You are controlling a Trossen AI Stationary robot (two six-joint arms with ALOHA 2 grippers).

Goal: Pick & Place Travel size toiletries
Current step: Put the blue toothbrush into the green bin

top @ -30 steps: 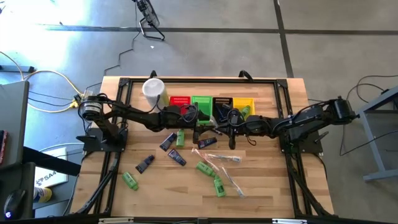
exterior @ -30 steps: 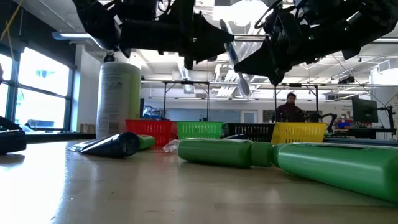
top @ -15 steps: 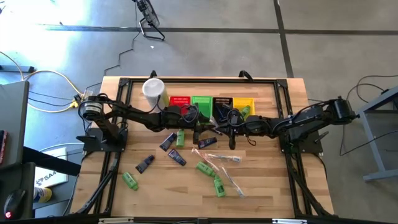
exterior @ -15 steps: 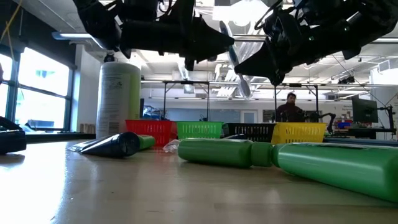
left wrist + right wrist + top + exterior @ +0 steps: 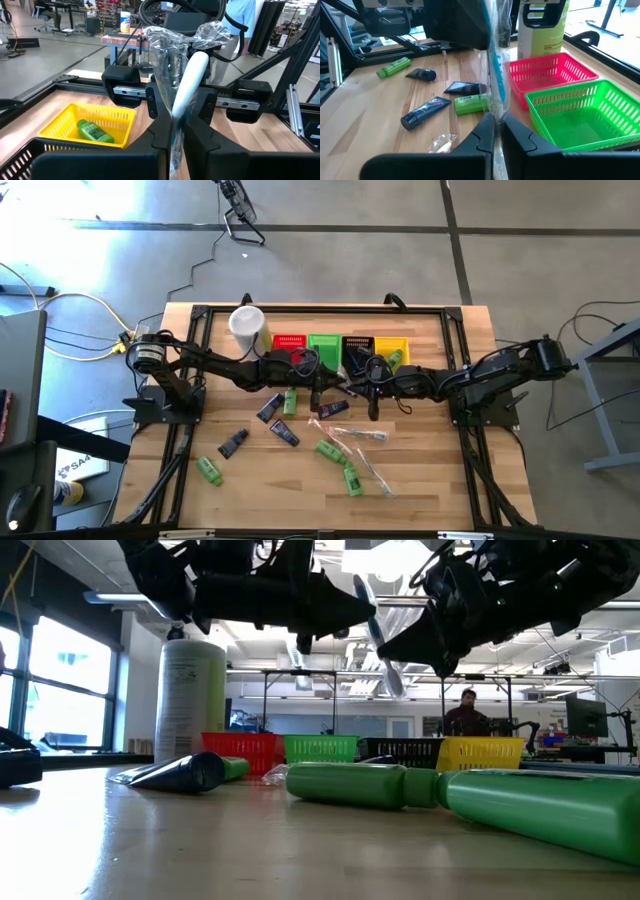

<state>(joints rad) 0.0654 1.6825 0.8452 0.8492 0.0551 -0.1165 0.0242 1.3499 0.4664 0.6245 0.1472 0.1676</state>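
A clear plastic-wrapped stick (image 5: 380, 645) hangs in the air over the table's middle, in front of the baskets. My left gripper (image 5: 175, 135) and my right gripper (image 5: 496, 127) meet there, tip to tip, each shut on it. In the high view both grippers (image 5: 344, 386) overlap. Other toiletries lie flat on the wood: green bottles (image 5: 209, 470) (image 5: 352, 478), navy tubes (image 5: 233, 443) (image 5: 284, 432) and wrapped sticks (image 5: 360, 435). One green bottle (image 5: 92, 131) lies in the yellow basket (image 5: 60, 125). My left gripper pinches the stick's plastic wrap (image 5: 175, 117) between its two fingers, coming level from the table's left. The white stick (image 5: 192, 75) rises tilted beyond the fingers, clear of the table. My right gripper pinches the same wrapped stick (image 5: 496, 107) between its two fingers from the table's right, slanting slightly down. The blue part (image 5: 496, 75) stands up beyond the fingertips, lifted clear.
A row of small baskets stands along the far side: red (image 5: 290, 343), green (image 5: 324, 345), black (image 5: 357, 348), yellow (image 5: 392, 350). A tall white canister (image 5: 247, 325) stands left of them. A person (image 5: 467, 715) sits in the room behind.
My left gripper has shut on the wrapped stick that my right gripper holds. Neither arm has shifted, and the stick stays tilted in the air.
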